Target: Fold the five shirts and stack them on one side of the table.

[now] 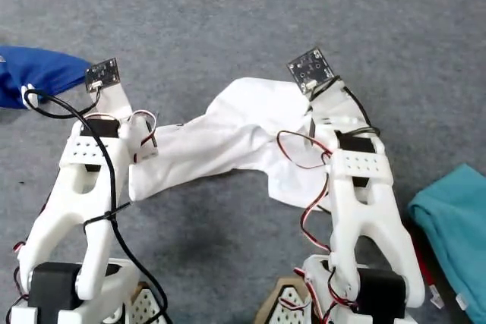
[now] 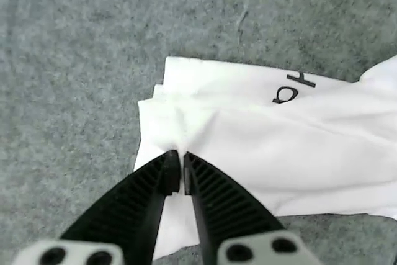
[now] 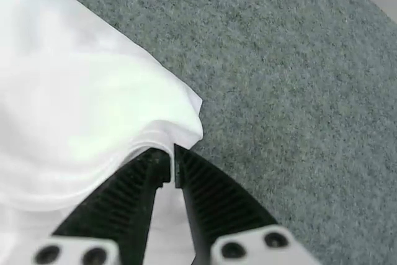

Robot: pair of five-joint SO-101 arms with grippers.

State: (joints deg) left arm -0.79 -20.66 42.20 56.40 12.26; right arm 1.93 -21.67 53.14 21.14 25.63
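A white shirt (image 1: 228, 142) lies crumpled across the middle of the grey table, stretched between both arms. My left gripper (image 2: 182, 169) is shut on the white shirt (image 2: 260, 134) at its left edge, the fabric bunched at the tips. My right gripper (image 3: 172, 162) is shut on a folded edge of the white shirt (image 3: 80, 110) near a corner. In the high view the left arm (image 1: 91, 172) stands at the shirt's left end and the right arm (image 1: 357, 180) at its right end.
A blue shirt (image 1: 34, 73) lies at the left edge of the table. A teal shirt (image 1: 456, 221) lies at the right edge near the front. The grey table (image 1: 228, 28) stretches behind the white shirt.
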